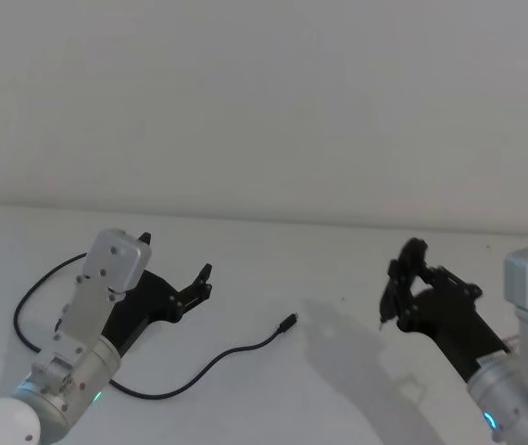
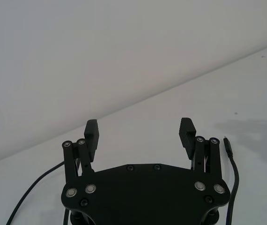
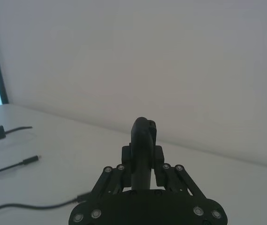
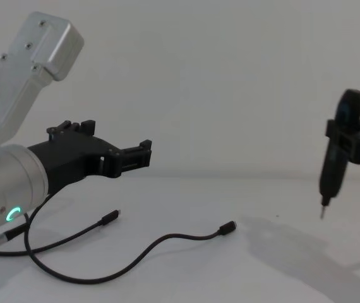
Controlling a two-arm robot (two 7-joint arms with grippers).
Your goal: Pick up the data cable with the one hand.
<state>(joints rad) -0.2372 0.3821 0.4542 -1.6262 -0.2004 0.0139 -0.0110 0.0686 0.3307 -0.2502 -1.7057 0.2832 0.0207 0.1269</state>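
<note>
The data cable (image 1: 236, 353), thin and black, lies on the white table (image 1: 338, 389). It loops at the left, runs under my left arm and ends in a small plug (image 1: 289, 321) near the middle. My left gripper (image 1: 175, 255) is one of my two hands, black and blocky on a silver wrist with a green ring (image 4: 12, 214). It hovers open above the cable, touching nothing. The left wrist view shows its gripper (image 2: 139, 125) with the jaws wide apart and the cable (image 2: 233, 174) beside one finger. In the chest view the cable (image 4: 167, 240) lies below the gripper (image 4: 120, 140).
At the right, my right gripper (image 1: 403, 278) hangs above the table, shut on a slim black tool (image 4: 335, 164) with a thin metal tip pointing down. A plain white wall (image 1: 264, 102) stands behind the table. Its shadow falls on the table's right half.
</note>
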